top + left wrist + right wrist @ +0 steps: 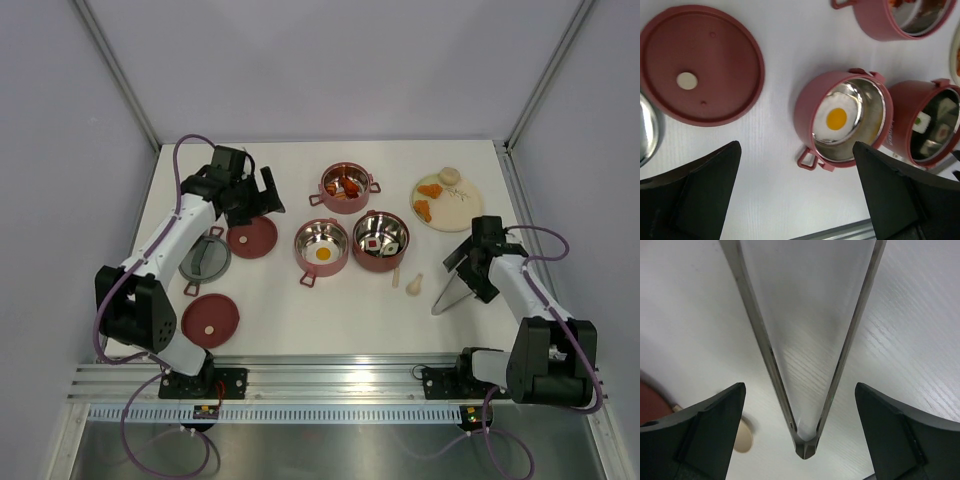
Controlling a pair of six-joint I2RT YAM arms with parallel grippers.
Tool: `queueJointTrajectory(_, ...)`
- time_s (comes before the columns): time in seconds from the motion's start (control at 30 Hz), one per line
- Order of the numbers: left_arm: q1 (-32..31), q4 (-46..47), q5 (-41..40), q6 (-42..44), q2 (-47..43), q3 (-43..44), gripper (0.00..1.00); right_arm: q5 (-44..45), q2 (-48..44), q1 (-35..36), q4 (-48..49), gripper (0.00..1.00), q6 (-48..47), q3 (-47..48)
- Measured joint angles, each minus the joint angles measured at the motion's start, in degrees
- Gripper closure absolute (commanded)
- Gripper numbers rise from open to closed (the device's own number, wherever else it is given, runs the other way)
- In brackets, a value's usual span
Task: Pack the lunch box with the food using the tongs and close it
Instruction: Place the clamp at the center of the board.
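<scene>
the table (330, 310) is white with a faint wood grain, closed in by pale grey walls and slanting metal posts; a ribbed aluminium rail (330, 385) runs along its near edge, where both arm bases are bolted.

there is faint raised lettering on the side of one bowl in the left wrist view, too blurred to read.

three open dark-red bowls of the lunch box cluster at mid-table. the bowl with the fried egg (322, 248) (842, 122) sits at centre, its steel inside shining. touching it at 3 o'clock is a bowl of white and dark pieces (380, 240) (930, 127). at 12 o'clock from these two stands a bowl of orange-red pieces (345, 186).

a cream plate (445, 205) at 2 o'clock from the cluster holds two orange pieces (428, 197) and a beige round piece (450, 176). a small beige piece (415, 285) lies on the table at 5 o'clock from the cluster.

at 9 o'clock lie a dark-red lid (253, 238) (697, 65), the grey top lid (205, 258) and, nearer the rail, a second dark-red lid (210, 320).

the tongs (450, 290) (805, 365) lie flat on the table at 4 o'clock from the cluster, their hinge toward the rail. the right gripper (472, 265) (800, 430) hovers over them with jaws spread wide on either side, touching neither arm. the left gripper (255, 200) (797, 190) hangs over the lid area, jaws wide apart and holding nothing.
</scene>
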Motion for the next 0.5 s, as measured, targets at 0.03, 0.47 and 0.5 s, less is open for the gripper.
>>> queueJointTrajectory(0.03, 0.2, -0.6, -1.4, 0.0, 0.5, 0.4, 0.02, 0.0, -0.9, 0.0, -0.5, 0.01, -0.1, 0.7)
queueJointTrajectory(0.47, 2.3, -2.0, -19.3, -9.9, 0.7, -10.2, 0.18, -1.9, -7.8, 0.0, -3.0, 0.02, -3.6, 11.5)
queueJointTrajectory(0.5, 2.4, -2.0, -19.8, -11.4, 0.8, -11.1, 0.18, -2.4, -7.8, 0.0, -3.0, 0.02, -3.8, 11.9)
